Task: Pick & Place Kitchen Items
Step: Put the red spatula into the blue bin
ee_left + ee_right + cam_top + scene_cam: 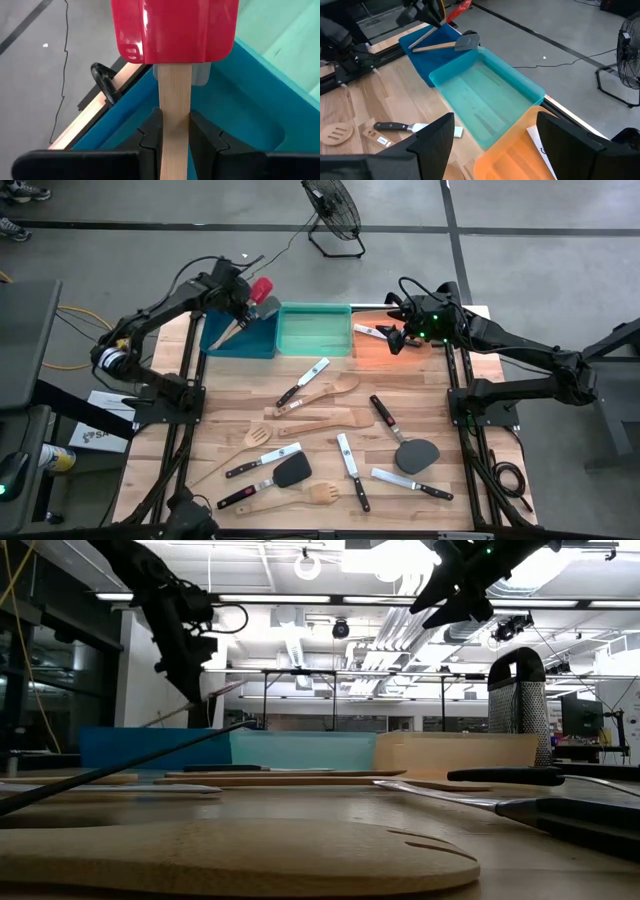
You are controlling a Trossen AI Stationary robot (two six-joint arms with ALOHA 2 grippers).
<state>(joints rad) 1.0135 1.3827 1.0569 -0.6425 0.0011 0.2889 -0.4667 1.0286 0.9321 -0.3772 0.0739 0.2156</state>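
Note:
My left gripper (245, 302) hangs over the blue bin (238, 338) at the table's far left, shut on the red-headed spatula (172, 30). In the right wrist view its red head (462, 10) points up and away, and its wooden handle slants down into the bin. A second wooden-handled utensil with a grey head (465, 41) lies in the blue bin, head on the bin's rim. My right gripper (400, 340) hovers open above the orange bin (512, 157), touching nothing. My left gripper pinches the red-headed spatula's wooden handle (175, 107) between its two fingers (150, 137), a short way below the red head. The fingers come slanting down from above. The spatula is tilted, head up; whether its free end touches the bin does not show.
The green bin (315, 330) stands between the blue and orange bins. Several knives, black turners (417, 452) and wooden utensils (325, 392) lie over the middle and near part of the wooden table. A steel grater (516, 692) stands far right. A floor fan (333, 215) is beyond the far edge.

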